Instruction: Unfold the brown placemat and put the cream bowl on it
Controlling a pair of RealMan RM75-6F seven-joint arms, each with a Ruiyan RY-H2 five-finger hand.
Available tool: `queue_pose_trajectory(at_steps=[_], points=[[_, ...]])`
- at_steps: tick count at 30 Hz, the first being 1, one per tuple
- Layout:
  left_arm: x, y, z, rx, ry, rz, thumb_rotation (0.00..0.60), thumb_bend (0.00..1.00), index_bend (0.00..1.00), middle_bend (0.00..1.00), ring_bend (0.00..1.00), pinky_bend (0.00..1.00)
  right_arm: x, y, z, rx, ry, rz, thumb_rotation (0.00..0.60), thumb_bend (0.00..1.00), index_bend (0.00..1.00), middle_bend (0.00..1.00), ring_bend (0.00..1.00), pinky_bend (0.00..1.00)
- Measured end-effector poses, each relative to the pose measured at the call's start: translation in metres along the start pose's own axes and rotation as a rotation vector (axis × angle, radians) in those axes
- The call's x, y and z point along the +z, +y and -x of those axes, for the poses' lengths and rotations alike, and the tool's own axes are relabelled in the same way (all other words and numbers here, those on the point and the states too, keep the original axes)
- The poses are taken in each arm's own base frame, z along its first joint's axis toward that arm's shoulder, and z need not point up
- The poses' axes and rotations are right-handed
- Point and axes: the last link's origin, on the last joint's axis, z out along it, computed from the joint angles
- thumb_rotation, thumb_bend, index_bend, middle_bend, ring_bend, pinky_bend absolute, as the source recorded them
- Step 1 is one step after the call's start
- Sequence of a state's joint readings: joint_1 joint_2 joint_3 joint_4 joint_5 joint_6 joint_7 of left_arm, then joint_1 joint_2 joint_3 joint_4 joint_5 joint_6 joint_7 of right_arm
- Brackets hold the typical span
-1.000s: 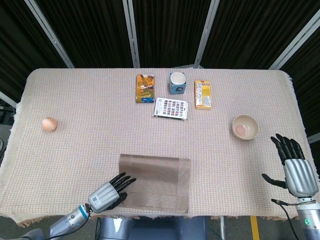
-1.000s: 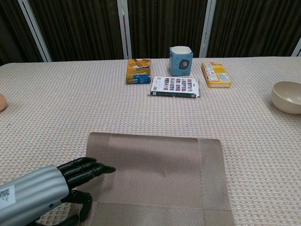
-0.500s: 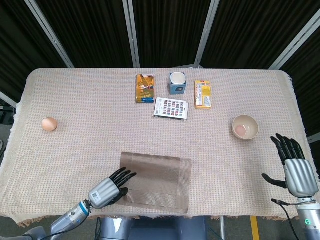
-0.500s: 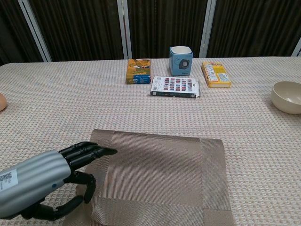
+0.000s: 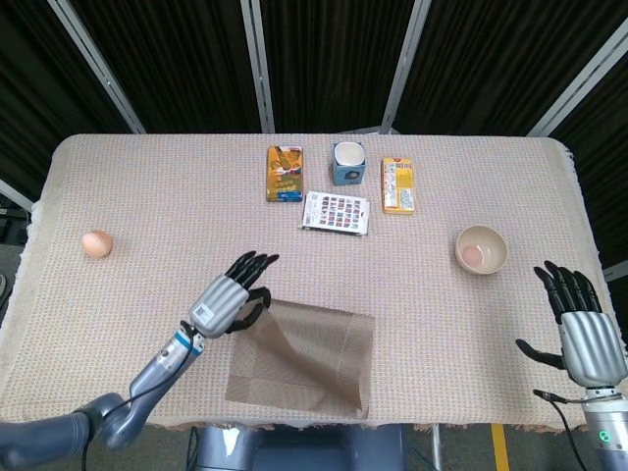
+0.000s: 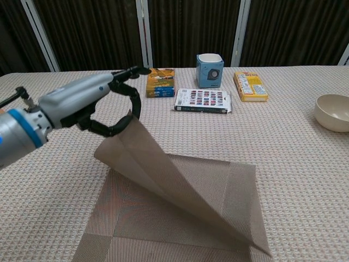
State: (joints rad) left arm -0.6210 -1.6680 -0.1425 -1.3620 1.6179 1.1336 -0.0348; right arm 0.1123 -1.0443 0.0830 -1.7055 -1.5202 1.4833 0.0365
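Observation:
The brown placemat [image 5: 314,363] lies near the table's front edge, still partly folded. My left hand [image 5: 234,296] pinches a corner of its top layer and holds it lifted above the table. In the chest view the left hand [image 6: 101,103] is raised at the left, and the placemat [image 6: 158,169] slopes down from it to the front right. The cream bowl [image 5: 481,249] stands upright at the right side of the table, also seen as the bowl [image 6: 334,112] at the right edge. My right hand [image 5: 579,329] hovers with spread fingers off the table's right front corner, holding nothing.
An egg [image 5: 96,243] rests at the far left. At the back stand an orange box [image 5: 285,173], a blue cup [image 5: 347,163] and a yellow box [image 5: 396,185], with a patterned packet [image 5: 336,212] in front of them. A woven cloth covers the table [image 5: 147,196].
My left hand has taken the placemat's near-left corner and lifted it up and away from the front edge, peeling the top layer open. The right hand and bowl have not moved.

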Motion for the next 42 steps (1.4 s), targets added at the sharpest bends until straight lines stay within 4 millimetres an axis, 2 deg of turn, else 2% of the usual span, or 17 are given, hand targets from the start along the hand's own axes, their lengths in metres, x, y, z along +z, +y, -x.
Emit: queue_pose_trajectory(at_steps=[4, 7, 11, 16, 19, 21, 23, 24, 25, 26, 32, 38, 42], points=[[0.033, -0.012, -0.022, -0.017, 0.039, -0.081, 0.6, 0.53, 0.67, 0.0, 0.0, 0.0, 0.0, 0.002, 0.0, -0.005, 0.001, 0.008, 0.6, 0.0, 0.0, 0.0, 0.0, 0.0], [0.053, -0.03, -0.038, -0.016, 0.067, -0.155, 0.6, 0.53, 0.68, 0.0, 0.0, 0.0, 0.001, 0.004, 0.0, -0.004, -0.003, 0.018, 0.6, 0.0, 0.0, 0.0, 0.0, 0.0], [0.062, -0.059, -0.048, 0.018, 0.077, -0.241, 0.6, 0.53, 0.68, 0.0, 0.0, 0.0, 0.003, 0.005, 0.0, -0.007, 0.001, 0.023, 0.6, 0.0, 0.0, 0.0, 0.0, 0.0], [0.058, -0.098, -0.053, 0.064, 0.068, -0.345, 0.6, 0.54, 0.68, 0.0, 0.0, 0.0, 0.005, 0.008, 0.004, -0.019, -0.012, 0.04, 0.6, 0.0, 0.0, 0.0, 0.0, 0.0], [0.046, -0.12, -0.054, 0.072, 0.051, -0.398, 0.6, 0.54, 0.68, 0.0, 0.0, 0.0, 0.005, 0.008, 0.006, -0.025, -0.018, 0.044, 0.6, 0.0, 0.0, 0.0, 0.0, 0.0], [0.033, -0.132, -0.054, 0.081, 0.043, -0.421, 0.6, 0.51, 0.61, 0.0, 0.0, 0.0, 0.006, 0.008, 0.007, -0.028, -0.022, 0.045, 0.6, 0.0, 0.0, 0.0, 0.0, 0.0], [0.019, -0.141, -0.055, 0.097, 0.043, -0.437, 0.6, 0.29, 0.33, 0.0, 0.0, 0.0, 0.006, 0.008, 0.008, -0.027, -0.026, 0.045, 0.6, 0.0, 0.0, 0.0, 0.0, 0.0], [0.013, -0.145, -0.056, 0.106, 0.045, -0.443, 0.6, 0.13, 0.14, 0.0, 0.0, 0.0, 0.005, 0.008, 0.009, -0.028, -0.027, 0.044, 0.6, 0.0, 0.0, 0.0, 0.0, 0.0], [0.007, -0.149, -0.057, 0.117, 0.046, -0.449, 0.6, 0.03, 0.03, 0.0, 0.0, 0.0, 0.005, 0.007, 0.009, -0.028, -0.029, 0.043, 0.6, 0.0, 0.0, 0.0, 0.0, 0.0], [0.0, -0.153, -0.058, 0.129, 0.041, -0.456, 0.6, 0.0, 0.0, 0.0, 0.0, 0.0, 0.005, 0.007, 0.01, -0.028, -0.032, 0.04, 0.6, 0.0, 0.0, 0.0, 0.0, 0.0], [-0.027, -0.163, -0.063, 0.127, 0.012, -0.476, 0.6, 0.0, 0.0, 0.0, 0.0, 0.0, 0.002, 0.001, 0.016, -0.033, -0.068, 0.011, 0.6, 0.0, 0.0, 0.0, 0.0, 0.0], [-0.064, -0.156, -0.093, 0.171, 0.109, -0.473, 0.6, 0.0, 0.0, 0.0, 0.0, 0.0, 0.003, -0.016, 0.026, -0.046, -0.122, -0.073, 0.6, 0.0, 0.0, 0.0, 0.0, 0.0], [-0.089, -0.146, -0.111, 0.237, 0.141, -0.497, 0.6, 0.0, 0.0, 0.0, 0.0, 0.0, 0.012, -0.031, 0.036, -0.051, -0.191, -0.148, 0.6, 0.0, 0.01, 0.0, 0.0, 0.0]])
